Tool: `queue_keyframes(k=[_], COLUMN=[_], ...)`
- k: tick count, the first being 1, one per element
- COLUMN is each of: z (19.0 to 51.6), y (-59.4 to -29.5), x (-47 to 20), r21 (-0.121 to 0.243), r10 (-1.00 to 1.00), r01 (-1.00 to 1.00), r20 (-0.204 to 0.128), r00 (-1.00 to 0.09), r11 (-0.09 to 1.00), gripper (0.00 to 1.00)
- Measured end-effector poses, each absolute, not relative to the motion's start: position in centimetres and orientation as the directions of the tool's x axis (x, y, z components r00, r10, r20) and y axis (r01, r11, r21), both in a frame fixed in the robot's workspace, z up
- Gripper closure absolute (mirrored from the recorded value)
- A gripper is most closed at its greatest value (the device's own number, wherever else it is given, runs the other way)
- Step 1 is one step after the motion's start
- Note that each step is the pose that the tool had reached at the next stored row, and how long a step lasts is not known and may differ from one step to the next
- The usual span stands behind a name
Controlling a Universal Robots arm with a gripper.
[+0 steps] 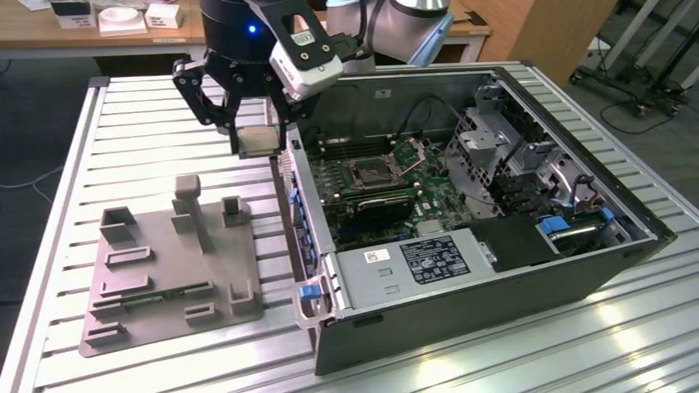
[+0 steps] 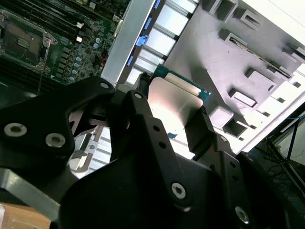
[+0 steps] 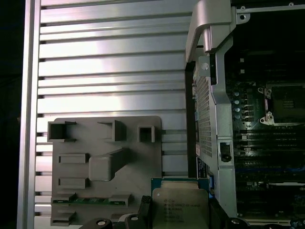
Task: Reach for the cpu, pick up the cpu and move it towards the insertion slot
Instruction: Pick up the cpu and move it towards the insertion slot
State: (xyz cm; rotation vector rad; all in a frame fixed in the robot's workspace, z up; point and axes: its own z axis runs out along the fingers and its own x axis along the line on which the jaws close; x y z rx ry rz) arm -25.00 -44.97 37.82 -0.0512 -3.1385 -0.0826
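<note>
Hand (image 1: 258,137) — flat silvery cpu (image 1: 259,139) clamped

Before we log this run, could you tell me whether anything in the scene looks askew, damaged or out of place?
Nothing stands out. The gripper holds the cpu level above the slatted table, just outside the open computer case. The insertion slot sits open, and the grey plastic tray lies flat.

Ribbed metal table (image 1: 153,106) bears grey tray (image 1: 164,270), computer case (image 1: 480,311).
</note>
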Motion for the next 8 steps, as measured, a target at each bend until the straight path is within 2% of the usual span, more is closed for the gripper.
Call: queue_keyframes(k=[8], z=[37.79], y=[-44.95], x=[-24.53], r21=[0.053], r10=[0.033], r01=[0.033], r20=[0.002], r00=[-0.999], r11=[0.998], gripper=[0.45])
